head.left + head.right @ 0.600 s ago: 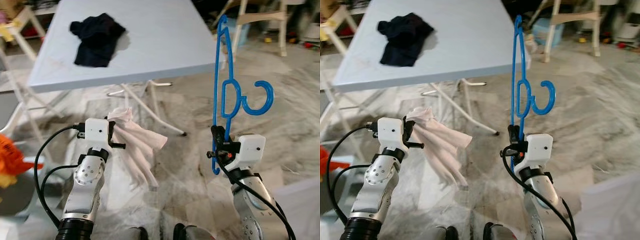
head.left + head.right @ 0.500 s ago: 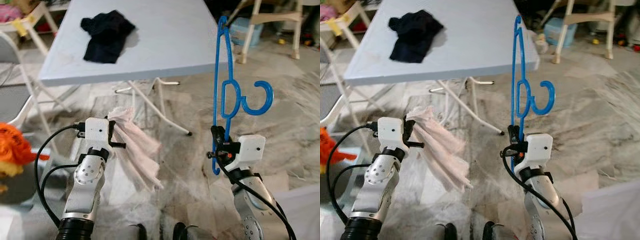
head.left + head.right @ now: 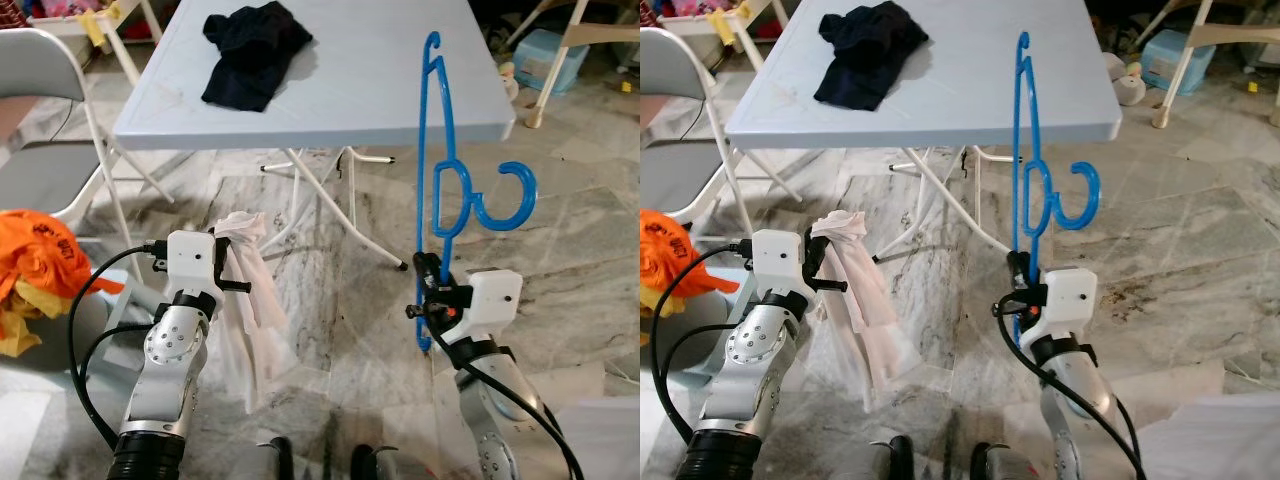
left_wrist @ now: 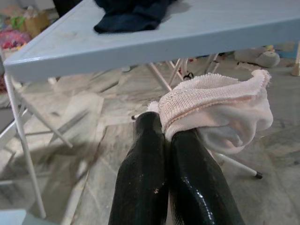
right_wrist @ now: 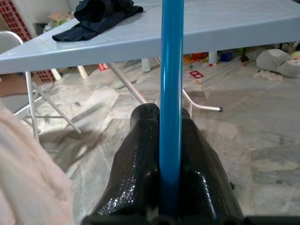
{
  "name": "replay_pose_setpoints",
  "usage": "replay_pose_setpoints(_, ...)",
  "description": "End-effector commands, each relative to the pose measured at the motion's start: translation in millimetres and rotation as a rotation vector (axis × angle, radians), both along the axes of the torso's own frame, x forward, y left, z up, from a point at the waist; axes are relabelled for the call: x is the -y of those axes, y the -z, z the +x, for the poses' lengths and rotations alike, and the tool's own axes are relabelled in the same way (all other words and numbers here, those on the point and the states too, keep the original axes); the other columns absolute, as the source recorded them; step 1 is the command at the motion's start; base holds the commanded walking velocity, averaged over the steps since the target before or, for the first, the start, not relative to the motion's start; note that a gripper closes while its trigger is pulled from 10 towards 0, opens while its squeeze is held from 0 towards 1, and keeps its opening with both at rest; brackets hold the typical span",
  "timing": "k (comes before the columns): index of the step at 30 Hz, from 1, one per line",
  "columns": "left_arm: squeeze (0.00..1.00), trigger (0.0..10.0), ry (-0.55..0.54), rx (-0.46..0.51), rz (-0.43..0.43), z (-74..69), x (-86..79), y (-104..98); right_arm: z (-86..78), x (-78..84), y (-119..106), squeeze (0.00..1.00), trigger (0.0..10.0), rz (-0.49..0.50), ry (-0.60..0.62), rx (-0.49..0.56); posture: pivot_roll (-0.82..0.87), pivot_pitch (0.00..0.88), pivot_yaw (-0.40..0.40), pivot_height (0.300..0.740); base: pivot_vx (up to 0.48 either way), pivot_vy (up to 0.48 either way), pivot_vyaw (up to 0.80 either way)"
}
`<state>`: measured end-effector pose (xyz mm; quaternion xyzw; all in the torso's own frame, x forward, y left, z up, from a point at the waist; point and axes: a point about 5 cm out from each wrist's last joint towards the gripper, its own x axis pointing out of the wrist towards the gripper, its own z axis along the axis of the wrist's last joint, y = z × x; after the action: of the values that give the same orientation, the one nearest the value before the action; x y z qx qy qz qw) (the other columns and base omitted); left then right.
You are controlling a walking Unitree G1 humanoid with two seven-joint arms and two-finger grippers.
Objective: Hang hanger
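Blue hanger (image 3: 441,190) standing upright, its lower bar pinched between the pressed-together fingers of the right gripper (image 3: 428,290), hook curling off to the robot's right. White cloth (image 3: 245,300) clamped in the left gripper (image 3: 222,262), drooping toward the marble floor (image 3: 560,260). Beyond: grey folding table (image 3: 400,90) with dark clothing (image 3: 255,50) on top.

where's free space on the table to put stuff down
Most of the table is bare: everything on the robot's right of the dark garment, through to the near edge. The near left part is taken by that garment. Left gripper holds a white cloth, right gripper a blue hanger.
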<state>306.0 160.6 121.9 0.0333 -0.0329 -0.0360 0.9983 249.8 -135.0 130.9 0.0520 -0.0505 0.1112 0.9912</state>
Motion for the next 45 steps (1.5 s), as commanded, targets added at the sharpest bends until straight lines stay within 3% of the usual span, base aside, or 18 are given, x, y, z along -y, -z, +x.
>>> replay_pose_setpoints(1,0.00,10.0,0.005,0.013,-0.001,0.1,-2.2,-3,-1.6,-0.3,-4,0.00,10.0,0.001,-0.005,0.024,-0.09,0.183,0.077,0.740,0.285,0.000,0.00)
replay_pose_setpoints(22,0.00,10.0,0.053,0.119,-0.013,7.1,9.4,-32,-0.9,-1.5,-7,0.00,10.0,-0.019,-0.025,0.037,-0.08,0.182,0.065,0.740,0.342,0.069,0.00)
replay_pose_setpoints(29,0.00,10.0,0.071,0.168,-0.011,7.8,14.7,-46,-1.0,-0.3,-9,0.00,10.0,-0.016,-0.025,0.048,-0.08,0.180,0.067,0.740,0.378,0.207,0.00)
replay_pose_setpoints(33,0.00,10.0,0.100,0.241,0.031,5.5,18.3,-62,-1.4,0.5,-11,0.00,10.0,-0.001,-0.023,0.058,-0.08,0.178,0.068,0.740,0.381,0.060,0.00)
replay_pose_setpoints(45,0.00,10.0,0.067,0.229,0.023,5.9,10.1,-65,-1.3,-0.7,-9,0.00,10.0,0.004,-0.027,0.050,-0.07,0.184,0.072,0.740,0.386,0.140,0.00)
